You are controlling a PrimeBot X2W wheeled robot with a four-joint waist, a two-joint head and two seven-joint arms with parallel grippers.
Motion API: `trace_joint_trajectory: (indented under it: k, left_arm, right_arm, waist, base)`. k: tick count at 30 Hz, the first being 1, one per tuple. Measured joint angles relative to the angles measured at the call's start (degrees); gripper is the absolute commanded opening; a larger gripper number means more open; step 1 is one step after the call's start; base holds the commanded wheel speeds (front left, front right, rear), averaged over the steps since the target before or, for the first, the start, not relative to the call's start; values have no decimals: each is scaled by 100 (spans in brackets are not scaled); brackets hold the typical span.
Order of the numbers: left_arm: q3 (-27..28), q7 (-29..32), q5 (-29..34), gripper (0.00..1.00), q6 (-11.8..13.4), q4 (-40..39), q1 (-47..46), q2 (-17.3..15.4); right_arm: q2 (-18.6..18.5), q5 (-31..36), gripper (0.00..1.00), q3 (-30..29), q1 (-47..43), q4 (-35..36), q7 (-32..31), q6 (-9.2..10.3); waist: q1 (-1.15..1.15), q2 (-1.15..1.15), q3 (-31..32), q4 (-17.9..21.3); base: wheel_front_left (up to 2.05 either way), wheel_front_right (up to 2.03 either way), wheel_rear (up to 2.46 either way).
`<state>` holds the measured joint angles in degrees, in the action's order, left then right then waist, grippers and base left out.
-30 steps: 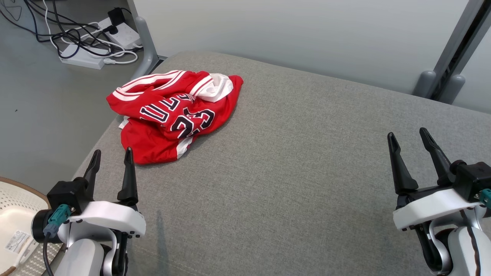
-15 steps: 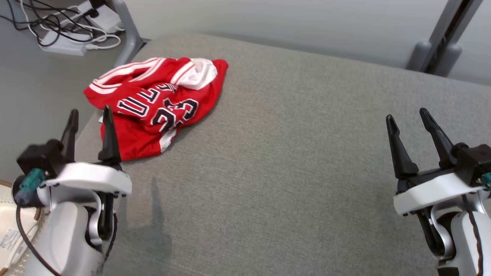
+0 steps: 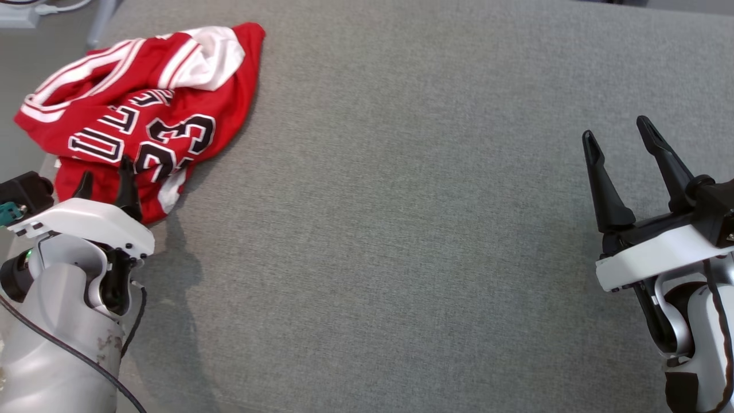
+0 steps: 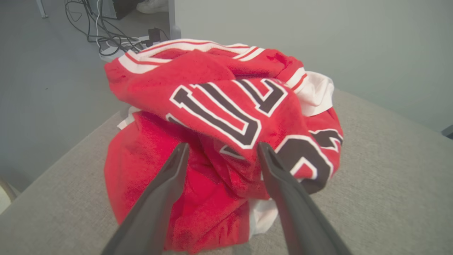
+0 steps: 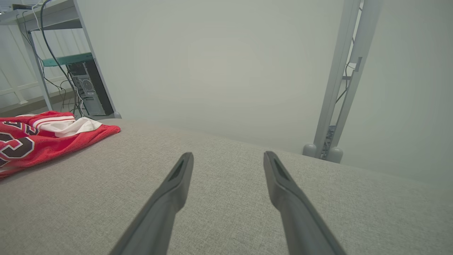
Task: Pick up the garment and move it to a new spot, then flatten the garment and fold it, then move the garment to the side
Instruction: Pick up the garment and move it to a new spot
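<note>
The garment (image 3: 137,115) is a red jersey with white trim and dark numbers, lying crumpled at the far left corner of the grey cushioned surface (image 3: 401,201). My left gripper (image 3: 104,175) is open, its tips over the jersey's near edge. In the left wrist view the garment (image 4: 226,117) bulges right ahead of the left gripper (image 4: 222,150), whose two fingers straddle a fold without closing. My right gripper (image 3: 620,135) stands open at the far right above bare fabric. In the right wrist view the right gripper (image 5: 228,159) has nothing between its fingers, and the garment (image 5: 39,138) lies far off to the left.
The cushion's left edge drops to a grey floor (image 4: 42,88) with cables and a power strip (image 4: 113,42). A grey wall (image 5: 219,63) and a metal post (image 5: 339,78) stand behind the cushion. Bare grey fabric lies between the two grippers.
The head camera has tilted down, shifting the whole scene up and left. My left gripper has advanced to the jersey's near edge. The right gripper has moved lower.
</note>
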<state>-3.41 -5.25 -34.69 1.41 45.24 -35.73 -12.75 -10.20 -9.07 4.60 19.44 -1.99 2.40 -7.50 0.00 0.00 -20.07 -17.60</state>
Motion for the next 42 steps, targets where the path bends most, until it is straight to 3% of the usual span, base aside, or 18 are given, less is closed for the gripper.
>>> trace_joint_trajectory:
  k: [6,7,9,15,20,30,37,42]
  left_arm:
    - [89,-138,-164,100,-305,854,-469,-73]
    - [88,-192,-166,75,-345,953,-538,-73]
    - [88,-307,-193,0,-446,1118,-627,-75]
    - [-108,-836,132,0,-487,1388,-732,-264]
    - [-149,-951,453,0,-353,871,-508,-420]
    - [-100,-947,1058,0,175,-1925,978,-537]
    - [-214,-310,1247,0,665,-4117,1987,-622]
    - [-401,45,1374,0,824,-5087,2356,-636]
  right_arm:
    - [-19,0,100,57,113,51,-20,0]
    - [-23,0,100,54,118,48,-20,0]
    - [-27,0,100,42,118,45,-20,0]
    - [0,-48,100,-54,97,-60,125,0]
    - [70,-86,100,-53,-92,-230,321,0]
    - [223,-171,100,-187,-527,-394,491,0]
    - [300,-178,100,-218,-735,-328,501,0]
    - [343,-185,100,-203,-785,-287,483,0]
  waist:
    - [0,0,-266,186]
    - [0,0,-281,207]
    - [0,0,-280,227]
    - [0,0,-37,249]
    - [0,0,345,290]
    - [0,0,1211,436]
    - [0,0,1501,653]
    - [0,0,1530,842]
  base:
    - [0,0,0]
    - [0,0,0]
    - [0,0,0]
    - [0,0,0]
    - [0,0,0]
    - [0,0,0]
    - [0,0,0]
    - [0,0,0]
